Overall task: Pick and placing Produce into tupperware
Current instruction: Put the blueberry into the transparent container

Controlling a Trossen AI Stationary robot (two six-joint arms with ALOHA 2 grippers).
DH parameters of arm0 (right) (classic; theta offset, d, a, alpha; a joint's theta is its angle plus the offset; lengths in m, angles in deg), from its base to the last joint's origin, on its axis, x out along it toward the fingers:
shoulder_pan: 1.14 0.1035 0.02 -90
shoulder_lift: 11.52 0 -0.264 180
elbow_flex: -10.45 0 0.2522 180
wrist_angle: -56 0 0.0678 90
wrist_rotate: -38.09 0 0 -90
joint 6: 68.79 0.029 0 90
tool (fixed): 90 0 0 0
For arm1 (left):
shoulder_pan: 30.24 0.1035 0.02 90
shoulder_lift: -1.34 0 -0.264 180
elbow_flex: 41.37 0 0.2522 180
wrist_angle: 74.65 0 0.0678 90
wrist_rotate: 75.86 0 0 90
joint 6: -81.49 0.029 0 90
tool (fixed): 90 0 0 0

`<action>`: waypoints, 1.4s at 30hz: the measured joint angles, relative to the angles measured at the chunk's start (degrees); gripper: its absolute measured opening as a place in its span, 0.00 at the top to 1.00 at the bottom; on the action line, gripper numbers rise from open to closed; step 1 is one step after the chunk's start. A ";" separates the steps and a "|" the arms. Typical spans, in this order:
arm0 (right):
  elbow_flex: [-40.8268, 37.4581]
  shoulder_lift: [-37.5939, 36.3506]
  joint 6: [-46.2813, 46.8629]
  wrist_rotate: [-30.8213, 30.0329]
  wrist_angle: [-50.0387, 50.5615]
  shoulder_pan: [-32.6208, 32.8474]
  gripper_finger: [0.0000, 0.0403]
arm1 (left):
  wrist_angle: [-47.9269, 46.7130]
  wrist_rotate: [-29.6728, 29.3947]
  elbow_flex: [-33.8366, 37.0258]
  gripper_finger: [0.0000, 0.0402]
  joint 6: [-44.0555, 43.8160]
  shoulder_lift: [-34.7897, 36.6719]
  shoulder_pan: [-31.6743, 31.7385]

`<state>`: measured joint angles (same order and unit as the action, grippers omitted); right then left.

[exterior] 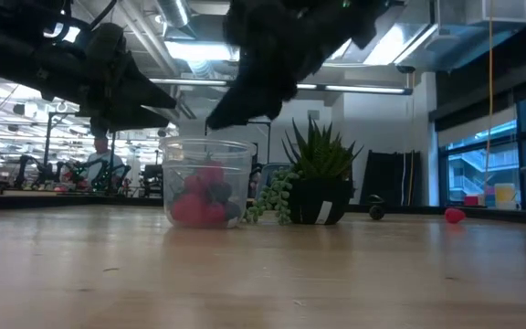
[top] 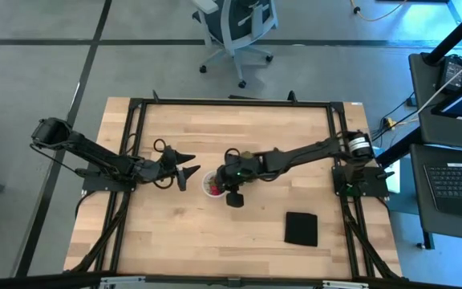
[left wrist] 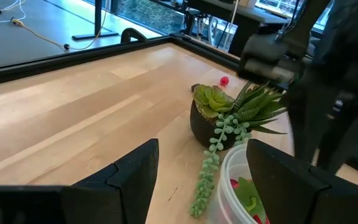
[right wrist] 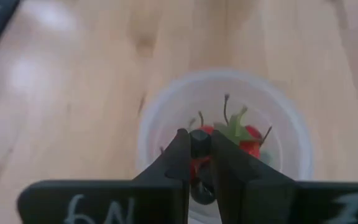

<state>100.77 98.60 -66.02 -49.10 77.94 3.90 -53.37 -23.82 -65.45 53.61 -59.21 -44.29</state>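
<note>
Right end effector (right wrist: pixel 199 144) hovers right above the small round white-translucent plastic tupperware (right wrist: pixel 224 140), fingers clamped on a small dark round berry (right wrist: pixel 199 139). Container sits mid-bench, already holding red and dark produce pieces (exterior: pixel 201 199).

Step in hand looks like the drop. Do it well: stay centred over the opening, lower a bit toward the rim so the berry doesn't bounce out, part the fingers, lift straight up without clipping the wall.

Left end effector (top: pixel 181 166) waits just beside the container, fingers apart, nothing held.

Right wrist view alone shows the pinched berry; the high view hides it under the arm. Low view shows fill level, the green potted succulent (exterior: pixel 318 178) close behind, and a loose red berry (exterior: pixel 454 216) well apart on the wooden bench (exterior: pixel 263 274). High view shows a flat black square (top: pixel 301 228) near the right arm's side.
</note>
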 joint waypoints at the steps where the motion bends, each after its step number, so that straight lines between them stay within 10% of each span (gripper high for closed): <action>1: 0.00 0.59 0.04 0.02 0.10 -0.10 0.89 | -0.01 0.01 0.00 0.41 0.00 -0.01 -0.01; 24: 0.02 2.62 -0.14 -0.13 0.42 -0.44 0.86 | 0.05 -0.01 0.00 0.41 0.00 0.00 -0.01; 42: 0.00 2.30 1.33 -0.15 0.47 -0.44 0.60 | 0.05 -0.03 0.00 0.41 0.01 0.00 -0.01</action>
<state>100.77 100.91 -64.69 -49.25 78.41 3.46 -53.31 -23.86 -65.45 53.62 -59.21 -44.30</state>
